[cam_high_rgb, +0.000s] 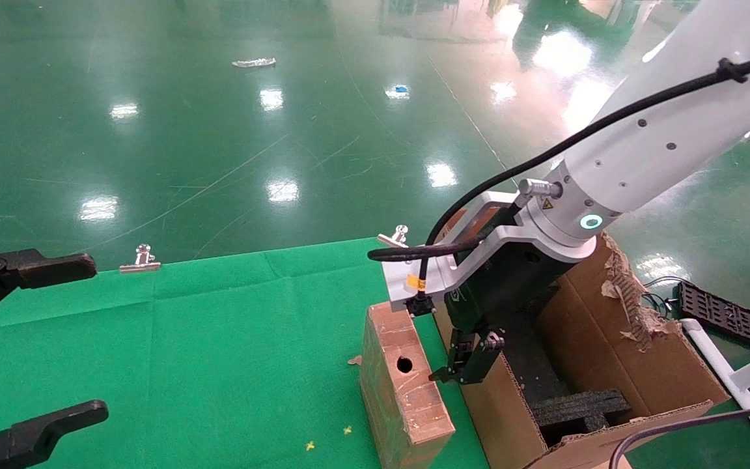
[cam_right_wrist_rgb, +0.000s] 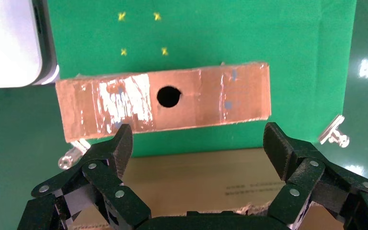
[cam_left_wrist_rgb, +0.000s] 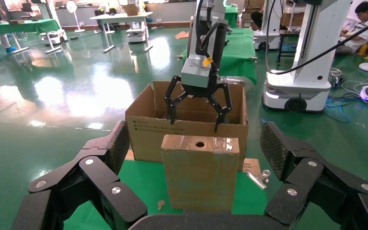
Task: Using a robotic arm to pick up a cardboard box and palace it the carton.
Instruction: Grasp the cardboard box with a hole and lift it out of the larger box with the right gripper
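Note:
The small brown cardboard box (cam_high_rgb: 404, 384) stands upright on the green cloth, its narrow top face with the round hole facing up, just beside the carton (cam_high_rgb: 616, 365). The white right arm holds my right gripper (cam_high_rgb: 472, 361) open and empty above the carton's wall nearest the box, apart from the box. In the right wrist view the box top (cam_right_wrist_rgb: 163, 98) lies beyond the open right gripper (cam_right_wrist_rgb: 197, 139), with the carton wall (cam_right_wrist_rgb: 196, 177) below. My left gripper (cam_high_rgb: 82, 342) is open and empty at the table's left; its view shows the box (cam_left_wrist_rgb: 200, 172), the carton (cam_left_wrist_rgb: 143, 129) and the right gripper (cam_left_wrist_rgb: 194, 122).
Black foam inserts (cam_high_rgb: 577, 407) sit inside the carton, whose far flap is torn ragged (cam_high_rgb: 629, 299). Metal binder clips (cam_high_rgb: 140, 259) (cam_high_rgb: 394, 238) hold the cloth's far edge. A black tray (cam_high_rgb: 723, 312) and white tubing (cam_high_rgb: 739, 384) lie right of the carton.

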Robot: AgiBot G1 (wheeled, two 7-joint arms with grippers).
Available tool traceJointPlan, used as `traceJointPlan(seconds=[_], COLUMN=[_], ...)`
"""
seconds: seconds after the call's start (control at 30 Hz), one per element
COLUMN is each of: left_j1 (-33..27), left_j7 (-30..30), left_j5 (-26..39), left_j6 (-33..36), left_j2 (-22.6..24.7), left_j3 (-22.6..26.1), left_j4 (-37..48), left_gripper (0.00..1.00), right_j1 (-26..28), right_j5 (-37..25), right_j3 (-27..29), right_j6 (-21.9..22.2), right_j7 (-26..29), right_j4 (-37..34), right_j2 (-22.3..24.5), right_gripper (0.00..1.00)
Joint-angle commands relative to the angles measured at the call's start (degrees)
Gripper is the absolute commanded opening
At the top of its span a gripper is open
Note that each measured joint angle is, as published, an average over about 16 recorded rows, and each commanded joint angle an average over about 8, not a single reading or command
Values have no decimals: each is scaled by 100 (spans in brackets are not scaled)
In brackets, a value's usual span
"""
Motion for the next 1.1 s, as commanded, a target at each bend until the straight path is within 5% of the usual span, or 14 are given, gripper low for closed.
traceJointPlan(seconds=[0.03, 0.4, 0.77, 1.1], left_j1=[0, -1, -2, -3], left_j7=[0, 3, 5, 7], left_j5=[-1, -4, -7, -9], left_j6=[0, -2, -4, -6], left_j2=[0, -2, -4, -6], left_j3=[1, 5, 10, 14], left_j4=[0, 0, 0, 0], left_gripper=[100, 100, 100, 100], right_j1=[146, 541, 623, 184], right_j5=[15, 315, 429, 1333], right_j3=[-232, -1048, -1495, -1461], right_j6=[7, 117, 108, 124], right_j7=[127, 709, 3881, 3979], right_j4=[0, -25, -607, -1701], right_j2=[-73, -354, -574, -680], right_gripper=[100, 100, 100, 100])
